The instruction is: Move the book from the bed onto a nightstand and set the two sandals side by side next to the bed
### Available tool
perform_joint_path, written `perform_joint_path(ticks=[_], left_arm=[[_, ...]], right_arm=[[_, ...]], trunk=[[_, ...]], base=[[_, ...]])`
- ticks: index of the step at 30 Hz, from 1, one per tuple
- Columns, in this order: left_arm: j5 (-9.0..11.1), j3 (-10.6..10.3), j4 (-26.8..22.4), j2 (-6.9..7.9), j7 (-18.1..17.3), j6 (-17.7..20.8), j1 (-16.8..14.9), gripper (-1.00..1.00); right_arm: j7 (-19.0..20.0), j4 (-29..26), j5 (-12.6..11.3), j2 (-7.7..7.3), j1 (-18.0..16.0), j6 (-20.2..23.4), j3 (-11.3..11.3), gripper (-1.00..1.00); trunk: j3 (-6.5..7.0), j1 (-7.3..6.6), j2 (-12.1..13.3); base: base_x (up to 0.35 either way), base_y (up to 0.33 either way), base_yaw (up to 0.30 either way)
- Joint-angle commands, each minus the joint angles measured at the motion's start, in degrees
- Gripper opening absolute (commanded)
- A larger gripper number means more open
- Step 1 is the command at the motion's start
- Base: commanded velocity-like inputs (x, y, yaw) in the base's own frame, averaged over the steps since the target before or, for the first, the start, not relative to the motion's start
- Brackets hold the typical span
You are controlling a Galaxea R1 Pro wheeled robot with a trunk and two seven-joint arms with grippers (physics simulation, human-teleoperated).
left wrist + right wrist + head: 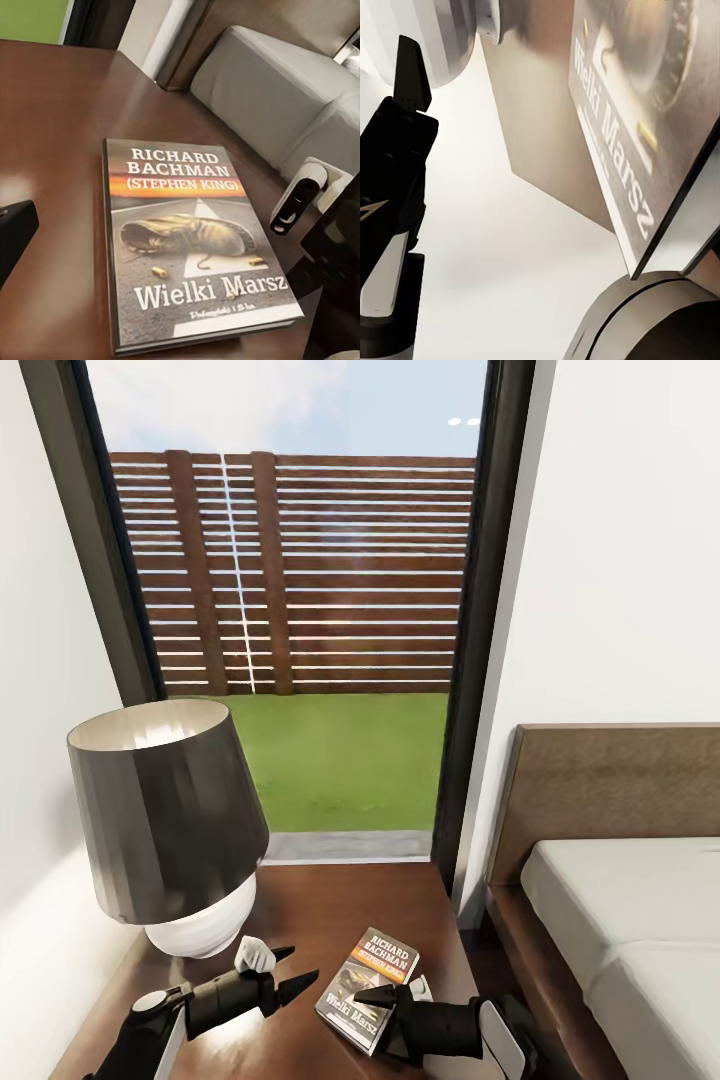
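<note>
The book (368,985) lies flat and face up on the dark wooden nightstand (330,910), close to its right edge. Its cover (187,240) reads "Richard Bachman". My right gripper (390,992) is at the book's near right corner, open, with one dark finger over the cover and the other off the edge. The book's cover (645,112) shows very close in the right wrist view. My left gripper (292,968) hovers open just left of the book, holding nothing. The bed (630,920) is to the right. The sandals are out of view.
A lamp (165,810) with a dark shade and white base takes up the nightstand's left half, right beside my left arm. A tall dark-framed window (300,610) stands behind. The headboard (610,780) and the mattress (285,82) border the nightstand on the right.
</note>
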Motion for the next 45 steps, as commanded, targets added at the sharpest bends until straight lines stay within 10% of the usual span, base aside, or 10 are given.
perform_joint_path(ticks=[1, 45], left_arm=[[-0.40, 0.30, -0.08, -0.10, -0.44, 0.60, -0.05, 1.00], [-0.40, 0.30, -0.08, -0.11, -0.44, 0.60, -0.05, 1.00]], right_arm=[[0.32, 0.00, 0.44, 0.06, -0.03, 0.22, -0.37, 1.00], [0.32, 0.01, 0.44, 0.07, -0.03, 0.22, -0.36, 1.00]], trunk=[[-0.06, -0.01, -0.03], [-0.06, -0.01, -0.03]], base=[[0.000, 0.000, 0.000], [0.000, -0.016, 0.000]])
